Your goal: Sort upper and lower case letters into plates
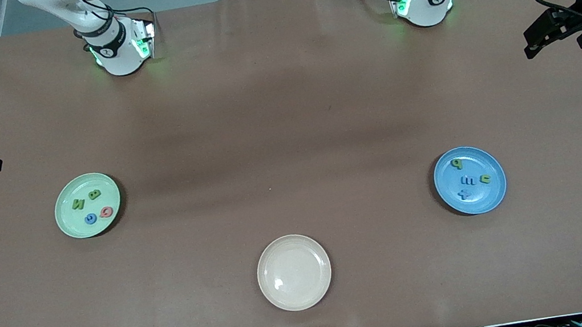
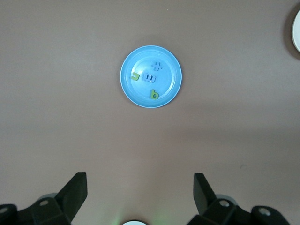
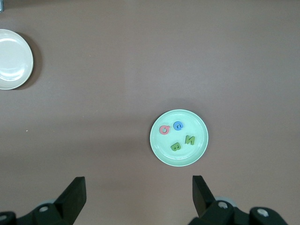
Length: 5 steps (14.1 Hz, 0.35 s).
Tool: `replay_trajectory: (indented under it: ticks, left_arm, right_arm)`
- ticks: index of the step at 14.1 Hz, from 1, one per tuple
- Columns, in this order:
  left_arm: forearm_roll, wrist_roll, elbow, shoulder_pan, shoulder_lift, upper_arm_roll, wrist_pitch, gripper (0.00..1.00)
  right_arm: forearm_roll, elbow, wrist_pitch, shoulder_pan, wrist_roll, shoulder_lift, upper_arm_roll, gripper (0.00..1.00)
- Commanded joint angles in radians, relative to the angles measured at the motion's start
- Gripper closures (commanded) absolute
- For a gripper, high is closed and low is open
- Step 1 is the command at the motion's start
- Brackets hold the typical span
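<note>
The pale mint green plate [image 1: 68,218] toward the right arm's end holds a green B [image 1: 94,194], a green M [image 1: 78,204], a red Q [image 1: 106,212] and a blue G [image 1: 90,218]. The blue plate [image 1: 491,195] toward the left arm's end holds a green b [image 1: 457,163], a blue m [image 1: 467,180], a green n [image 1: 484,178] and a blue t [image 1: 464,194]. My left gripper [image 2: 139,187] is open and empty, high above the table near its end. My right gripper [image 3: 139,190] is open and empty, high near the other end.
An empty cream-beige plate [image 1: 294,272] sits mid-table, nearer the front camera than both other plates. The brown table cover [image 1: 286,129] is bare between the plates. The arm bases [image 1: 118,51] stand along the table's farthest edge.
</note>
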Motion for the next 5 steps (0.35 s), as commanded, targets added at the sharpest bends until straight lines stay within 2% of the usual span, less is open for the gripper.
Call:
replay_trajectory:
  ticks: [1,5]
  left_arm:
    - [0.017,0.023,0.01,0.004,-0.013,0.001,-0.001,0.0]
    - [0.017,0.02,0.01,0.002,-0.013,0.001,-0.006,0.0]
  right_arm:
    - [-0.008,-0.006,0.0,-0.014,0.006,-0.013,0.01,0.0]
    - [-0.013,-0.006,-0.002,-0.016,0.006,-0.014,0.008,0.0]
